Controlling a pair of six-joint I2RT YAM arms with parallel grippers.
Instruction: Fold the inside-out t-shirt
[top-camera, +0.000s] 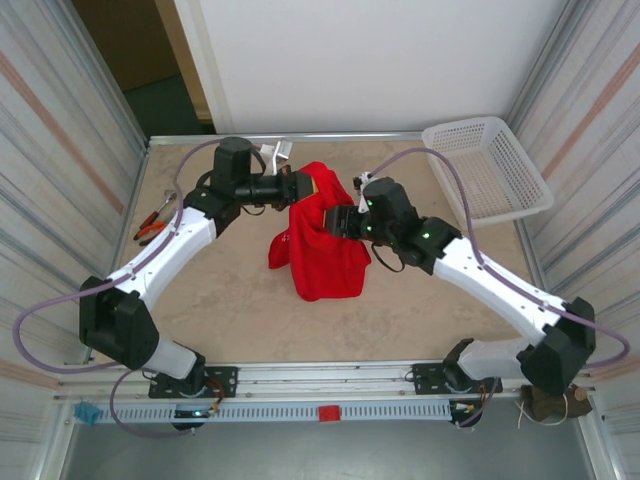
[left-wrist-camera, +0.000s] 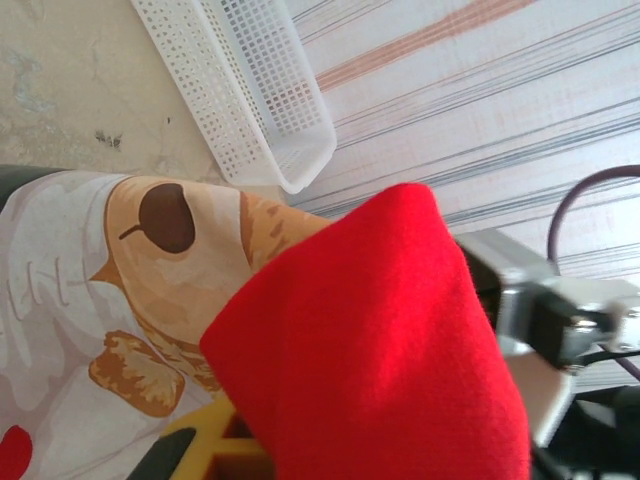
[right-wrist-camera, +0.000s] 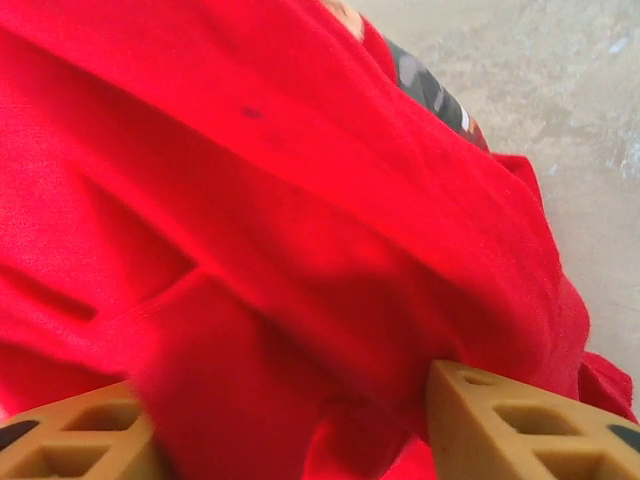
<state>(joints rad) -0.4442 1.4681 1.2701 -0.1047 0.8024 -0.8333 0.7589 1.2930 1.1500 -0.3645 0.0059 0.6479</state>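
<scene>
The inside-out t-shirt (top-camera: 322, 250) is bright red and hangs bunched above the table's middle, its lower part resting on the tabletop. Its top edge is raised at my left gripper (top-camera: 303, 186). In the left wrist view a fold of the red t-shirt (left-wrist-camera: 380, 340) covers the left gripper (left-wrist-camera: 330, 440), beside one yellow finger (left-wrist-camera: 215, 440), and the pale printed graphic (left-wrist-camera: 150, 270) spreads to the left. My right gripper (top-camera: 342, 222) presses into the shirt's right side. Its tan fingers (right-wrist-camera: 520, 420) stand wide apart with red t-shirt (right-wrist-camera: 300, 250) bulging between them.
A white mesh basket (top-camera: 490, 170) sits at the back right corner, also seen as the basket (left-wrist-camera: 250, 90) from the left wrist. Orange-handled pliers (top-camera: 152, 225) lie at the left edge. Striped walls close in both sides. The right arm's wrist (left-wrist-camera: 560, 320) is close to the left gripper.
</scene>
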